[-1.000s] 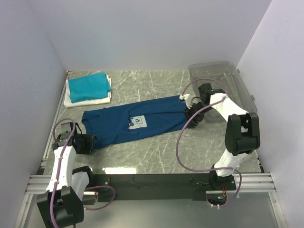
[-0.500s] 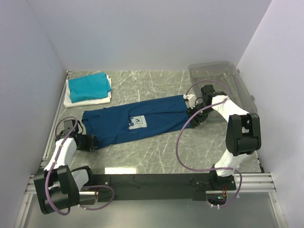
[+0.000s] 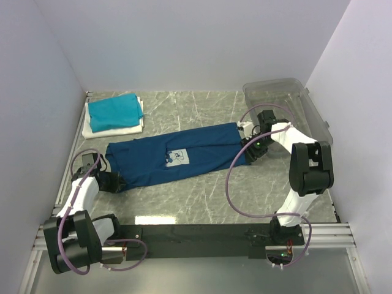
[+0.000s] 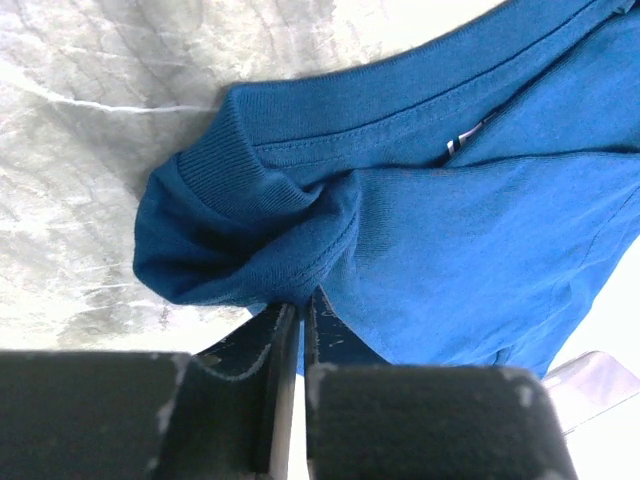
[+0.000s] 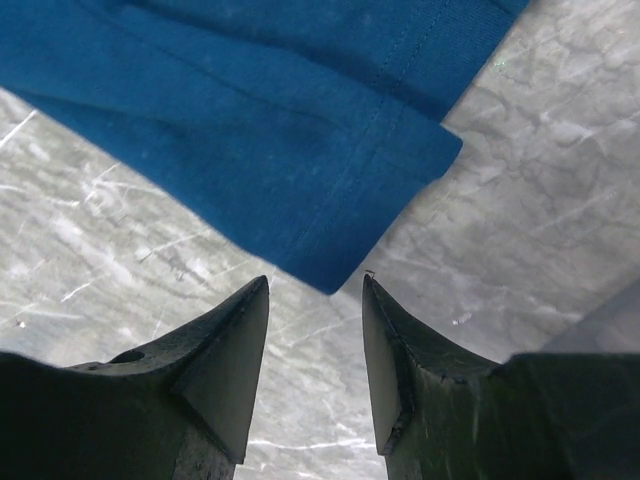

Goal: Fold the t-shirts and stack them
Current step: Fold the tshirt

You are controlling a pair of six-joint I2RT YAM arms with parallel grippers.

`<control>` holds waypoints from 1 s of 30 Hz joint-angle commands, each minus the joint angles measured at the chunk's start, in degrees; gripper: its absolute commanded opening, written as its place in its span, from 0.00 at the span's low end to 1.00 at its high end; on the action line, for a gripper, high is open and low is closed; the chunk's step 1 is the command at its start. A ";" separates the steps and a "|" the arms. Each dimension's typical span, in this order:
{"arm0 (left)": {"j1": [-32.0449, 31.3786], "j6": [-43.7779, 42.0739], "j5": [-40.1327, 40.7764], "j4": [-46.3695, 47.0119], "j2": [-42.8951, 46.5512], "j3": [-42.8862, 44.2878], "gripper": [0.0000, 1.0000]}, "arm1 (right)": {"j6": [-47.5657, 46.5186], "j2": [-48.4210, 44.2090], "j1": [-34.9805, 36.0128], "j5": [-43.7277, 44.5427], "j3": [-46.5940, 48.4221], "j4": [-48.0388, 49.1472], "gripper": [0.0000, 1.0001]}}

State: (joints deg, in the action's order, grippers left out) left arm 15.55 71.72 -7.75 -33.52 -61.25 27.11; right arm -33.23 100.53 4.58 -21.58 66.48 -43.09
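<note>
The navy blue t-shirt (image 3: 202, 153) lies folded lengthwise into a long strip across the marble table, pale square print (image 3: 178, 157) up. At its left end, my left gripper (image 3: 117, 182) is shut on a bunched fold of the navy cloth (image 4: 260, 250) beside the ribbed collar (image 4: 225, 175), and blue fabric shows between the fingers (image 4: 335, 335). At the strip's right end, my right gripper (image 5: 315, 285) is open low over the table, its tips either side of the hem corner (image 5: 345, 265). A folded teal t-shirt (image 3: 113, 111) rests on a folded white one (image 3: 117, 128) at the back left.
A clear plastic bin (image 3: 288, 101) stands at the back right, close behind the right arm. White walls close in the left, back and right sides. A metal rail (image 3: 67, 177) runs along the table's left edge beside the left arm.
My left gripper has closed onto the shirt's collar end. The right gripper has crept a little toward the hem corner, jaws narrowing slightly. The shirt's right end has not shifted.
</note>
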 commanded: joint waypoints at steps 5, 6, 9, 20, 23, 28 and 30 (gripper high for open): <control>-0.17 -1.24 0.01 2.14 0.34 0.57 0.08 | 2.82 2.30 0.34 2.60 1.20 4.24 0.50; -0.17 -1.24 0.01 2.14 0.43 0.57 0.08 | 3.00 2.56 0.34 2.60 1.20 4.50 0.49; -0.17 -1.41 -0.07 2.14 0.70 0.48 0.05 | 3.26 2.83 0.52 2.42 0.94 5.03 0.44; -0.08 -1.94 1.42 0.91 0.52 1.71 0.01 | 1.33 1.95 1.05 1.28 -1.08 4.24 0.15; -0.08 -2.29 1.86 0.47 0.26 2.24 0.01 | 0.98 -0.07 0.96 1.37 -2.49 4.94 0.02; 0.09 -2.99 3.18 -0.84 0.87 3.73 0.00 | 0.98 -3.58 0.96 1.37 -4.51 5.82 0.00; 0.18 -3.17 3.27 -0.85 0.96 4.09 0.00 | 1.68 -3.85 0.96 2.24 -4.69 6.18 0.10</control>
State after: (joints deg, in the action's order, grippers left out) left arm 15.55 69.84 -6.31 -34.09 -61.23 28.67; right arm -31.44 99.61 5.39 -19.92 62.37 -38.33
